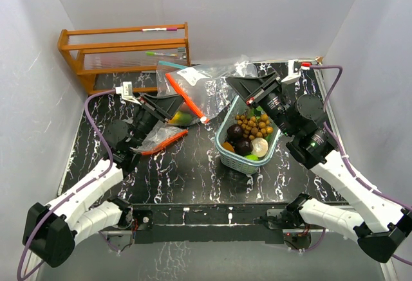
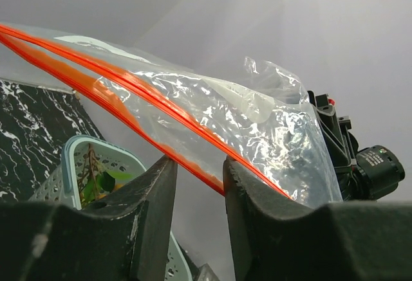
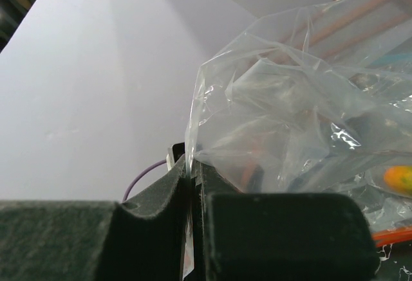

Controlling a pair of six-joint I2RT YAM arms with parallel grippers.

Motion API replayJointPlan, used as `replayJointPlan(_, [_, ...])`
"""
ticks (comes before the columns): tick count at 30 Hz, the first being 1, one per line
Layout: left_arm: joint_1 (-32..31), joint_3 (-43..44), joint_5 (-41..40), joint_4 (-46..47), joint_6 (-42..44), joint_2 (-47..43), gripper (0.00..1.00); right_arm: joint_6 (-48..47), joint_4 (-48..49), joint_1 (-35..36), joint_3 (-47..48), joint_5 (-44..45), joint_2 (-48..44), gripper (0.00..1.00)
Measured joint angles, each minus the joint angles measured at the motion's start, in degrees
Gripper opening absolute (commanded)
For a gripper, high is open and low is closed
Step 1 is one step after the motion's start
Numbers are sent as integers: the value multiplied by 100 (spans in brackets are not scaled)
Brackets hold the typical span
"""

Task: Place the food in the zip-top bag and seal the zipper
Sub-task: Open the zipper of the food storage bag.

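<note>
Zip-top bag (image 1: 212,81): clear and glossy, with an orange-red zipper band (image 2: 129,83). Food (image 1: 248,136) noted: brown nuts (image 1: 254,125), dark red fruits (image 1: 237,133), one cream-white piece (image 1: 259,146), one bright green piece (image 1: 251,157). Basket (image 1: 224,145): pale teal lattice. Table (image 1: 187,172): black with white marble veining. Rack (image 1: 122,43): orange-brown wood. My left gripper (image 2: 199,163) and my right gripper (image 3: 192,165): matt charcoal-black pads. My arms (image 1: 96,188): white shells with black joints. Cables (image 1: 90,110): purple. Walls (image 1: 257,11): plain white.
</note>
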Motion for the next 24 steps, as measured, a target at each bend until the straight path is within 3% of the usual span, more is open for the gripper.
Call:
replayJointPlan(4, [0,26,0,96,-9,48,26,83,68,0,-35,-57,-2,8])
replayJointPlan(9, [0,114,-7,125,-20,101,10,146,140,0,-210,-173,-24,8])
replayJointPlan(13, [0,280,-9,179,-15,186,6,205,76,-2,-415,-190,-50,8])
replayJointPlan(14, [0,317,-9,203,-15,199,0,221,68,-2,-483,-190,-76,8])
replayJointPlan(17, [0,420,-4,247,-11,236,0,258,28,0,-706,-186,-199,8])
replayJointPlan(20, [0,498,15,190,74,234,0,254,-212,0,-772,-131,-295,36])
replayJointPlan(24, [0,868,103,-660,560,166,0,31,-1010,0,-599,157,-435,44])
